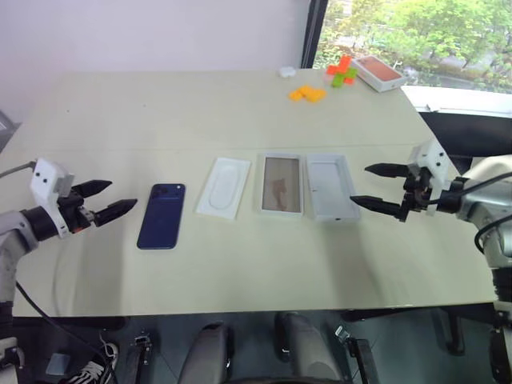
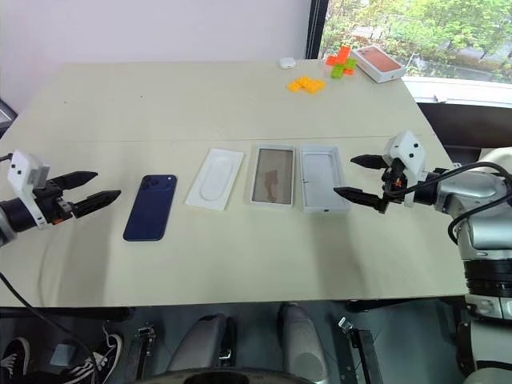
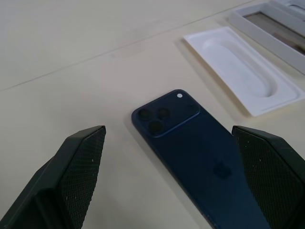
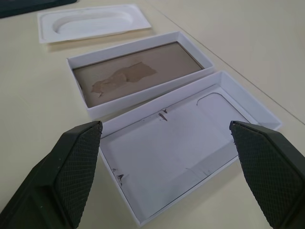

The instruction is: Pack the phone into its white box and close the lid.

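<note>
The dark blue phone (image 1: 162, 216) lies back up on the table, camera cluster at its far end. My left gripper (image 1: 123, 194) hovers open just left of it, and in the left wrist view the phone (image 3: 200, 152) lies between and beyond the fingers. The white box (image 1: 281, 184), with a brownish floor, sits open at the middle. Right beside it lies the lid (image 1: 332, 186), inner side up, a phone outline pressed into its white floor. My right gripper (image 1: 359, 185) stands open at the lid's right edge, holding nothing. In the right wrist view the lid (image 4: 181, 152) is nearest, with the box (image 4: 138, 76) behind it.
A flat white insert (image 1: 224, 187) with an oval recess lies between phone and box. At the far right of the table (image 1: 160, 120) are a box with an orange-red top (image 1: 378, 72), orange blocks (image 1: 307, 94), green and orange blocks (image 1: 342, 74) and a small white object (image 1: 286, 72).
</note>
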